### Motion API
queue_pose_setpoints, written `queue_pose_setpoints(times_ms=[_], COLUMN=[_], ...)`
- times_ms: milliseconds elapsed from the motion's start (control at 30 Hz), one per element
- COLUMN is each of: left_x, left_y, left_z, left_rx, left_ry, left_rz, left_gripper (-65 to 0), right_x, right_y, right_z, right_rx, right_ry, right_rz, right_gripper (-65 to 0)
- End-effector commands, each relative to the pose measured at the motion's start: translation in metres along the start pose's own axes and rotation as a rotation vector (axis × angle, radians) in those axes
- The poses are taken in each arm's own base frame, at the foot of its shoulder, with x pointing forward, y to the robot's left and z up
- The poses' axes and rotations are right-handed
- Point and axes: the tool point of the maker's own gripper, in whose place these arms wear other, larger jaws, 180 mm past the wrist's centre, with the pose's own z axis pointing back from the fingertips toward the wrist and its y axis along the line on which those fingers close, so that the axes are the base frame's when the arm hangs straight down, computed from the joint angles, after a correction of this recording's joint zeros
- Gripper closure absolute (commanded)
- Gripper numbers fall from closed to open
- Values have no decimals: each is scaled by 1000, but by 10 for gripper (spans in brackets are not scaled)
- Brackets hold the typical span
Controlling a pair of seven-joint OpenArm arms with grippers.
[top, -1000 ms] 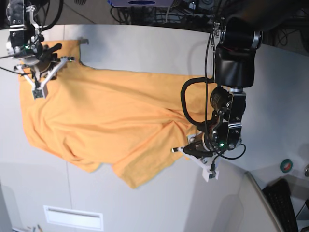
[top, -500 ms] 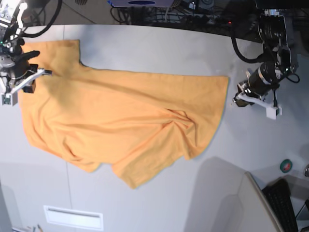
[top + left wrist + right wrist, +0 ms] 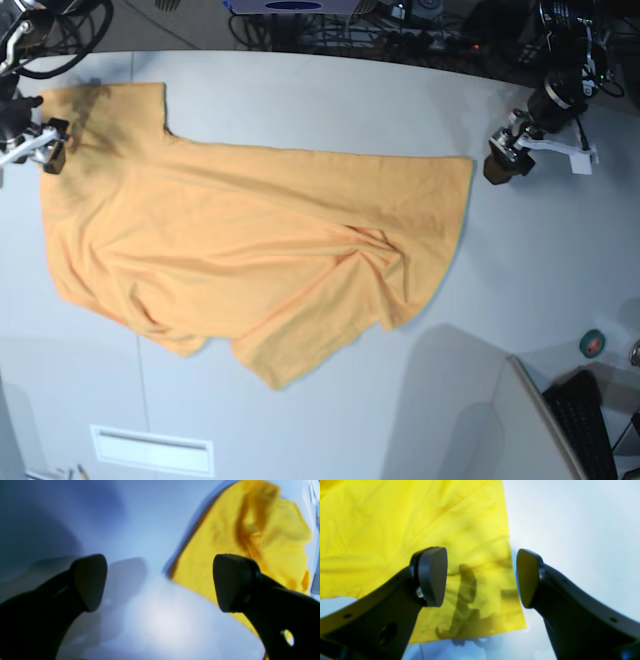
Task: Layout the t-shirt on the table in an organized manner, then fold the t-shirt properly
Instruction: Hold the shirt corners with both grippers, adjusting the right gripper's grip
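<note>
base overhead, wrists close, t-shirt (image 3: 250, 250) shared

The left gripper (image 3: 160, 582) hangs with its two dark fingers (image 3: 88, 581) spread wide and nothing between them. The right gripper (image 3: 481, 577) likewise stands parted, its pads (image 3: 432, 576) facing each other across a clear gap, gripping nothing.

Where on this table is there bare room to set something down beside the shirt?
Bare table runs along the far edge beyond the t-shirt, on the near side around a recessed slot, and beside the left gripper. It is crowded near the right gripper, at the shirt's corner.
</note>
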Motion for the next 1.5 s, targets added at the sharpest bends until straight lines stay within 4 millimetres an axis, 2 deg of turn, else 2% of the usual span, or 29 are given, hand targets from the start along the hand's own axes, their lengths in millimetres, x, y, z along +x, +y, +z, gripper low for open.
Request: queue_pose_setpoints(times_ms=[0,200,333,467,533,600,667,767,867,967,1100,1300,1367,1467], left_x=[15,-4,-19,-32,-38,-42,-46,-45,-43,-43,-43,-37,-33,-29], left_y=[-11,-31,-29,-34,-40,-43,-44,-43,-42,-42,-42,-38,-37,-35], left_z=[-3,-23,-38,-45,-47,-48,-49,-49,-49,-49,-49,-47,-46,-45], left_rx=[-49,-96,-75,-82,-94,-100,-104,-102,-101,-101,-100,-91,-90,-86], left_ry=[-36,32,68,90,106,119,130,127,122,122,122,122,113,110], left_rz=[-18,-40,-26,-10,-18,-24,-26,-23,-21,-21,-22,-45,-45,-55], left_gripper=[-620,-569,-569,-569,-569,-564,-507,-349,-227,-151,0,0,0,0], right_x=[11,14,15,23,19,23,17,10,1,-5,-26,-31,-49,-64], right_y=[-4,-3,-4,-22,-30,-48,-58,-73,-70,-70,-66,-65,-60,-54], right_z=[3,2,2,8,6,5,-4,-10,-11,-13,-22,-23,-20,-11], right_rx=[0,2,-1,-46,-60,-79,-74,-77,-54,-49,-23,-20,-17,-26], right_ry=[-36,-42,-44,-81,-79,-76,-46,-18,3,14,63,78,108,123], right_rz=[15,14,14,-33,-78,-92,-122,-167,-159,-176,-226,-223,-232,-219], right_gripper=[-410,-410,-410,-410,-410,-411,-411,-413,-413,-411,-411,-411,-411,-410])
